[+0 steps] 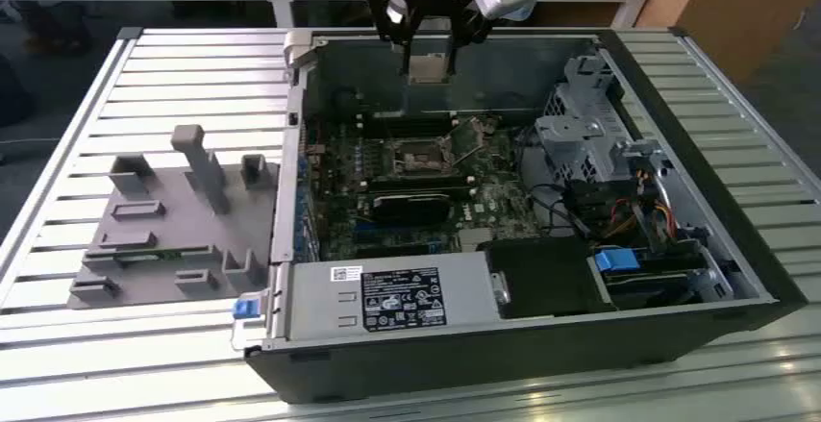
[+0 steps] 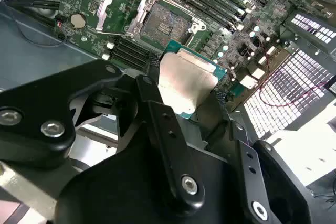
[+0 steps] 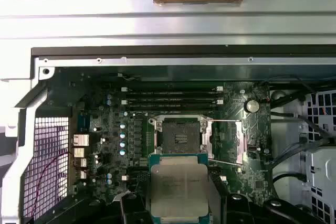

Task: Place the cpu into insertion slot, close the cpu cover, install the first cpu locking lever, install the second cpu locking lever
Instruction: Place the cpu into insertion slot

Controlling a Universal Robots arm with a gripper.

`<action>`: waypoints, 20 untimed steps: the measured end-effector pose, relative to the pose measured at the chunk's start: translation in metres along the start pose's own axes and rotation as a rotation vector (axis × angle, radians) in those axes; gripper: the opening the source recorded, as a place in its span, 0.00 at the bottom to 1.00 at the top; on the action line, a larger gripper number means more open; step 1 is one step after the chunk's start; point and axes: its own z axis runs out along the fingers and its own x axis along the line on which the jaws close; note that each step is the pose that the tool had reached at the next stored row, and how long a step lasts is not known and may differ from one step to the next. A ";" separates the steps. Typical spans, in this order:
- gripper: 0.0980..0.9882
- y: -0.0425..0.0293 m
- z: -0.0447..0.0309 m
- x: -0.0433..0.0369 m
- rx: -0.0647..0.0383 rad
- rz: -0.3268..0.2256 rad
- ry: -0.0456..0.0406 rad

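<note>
Slats of bare aluminium form the table point(image 1: 115, 345), and on it lies an open black case point(image 1: 513, 359), side panel off. Against the case's near wall sits a silver box-shaped power supply point(image 1: 385, 299) with a black label. Beside it, toward the exterior view's right, are a grey metal drive cage point(image 1: 584, 143) and loose cables point(image 1: 641, 215). A grey moulded fixture point(image 1: 167, 230) with upright posts rests on the table off the case's side, at the exterior view's left. Deeper in the case the green board point(image 1: 340, 167) lies flat on the floor, carrying a long black block point(image 1: 410, 206). Just beyond that block is the square socket point(image 1: 421, 160), bare and uncovered in the first wrist view point(image 3: 181, 139). The cover point(image 3: 240, 142), a thin silver frame, is swung open on its hinge beside the socket. Above the socket area hangs the gripper point(image 1: 429, 52), pinching the cpu point(image 1: 428, 64) by two opposite edges, clear of the board. The cpu is a flat square with no long side. Its dull silver metal face, rimmed in green, is turned toward both wrist views point(image 3: 178, 187) point(image 2: 186, 82), and it hangs roughly parallel to the board.
</note>
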 end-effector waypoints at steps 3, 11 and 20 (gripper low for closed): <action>0.48 0.0000 0.0000 0.0000 0.000 0.000 0.0000; 0.48 0.0000 0.0000 0.0000 -0.001 0.036 -0.0031; 0.48 -0.0001 0.0011 0.0000 -0.003 0.194 -0.0173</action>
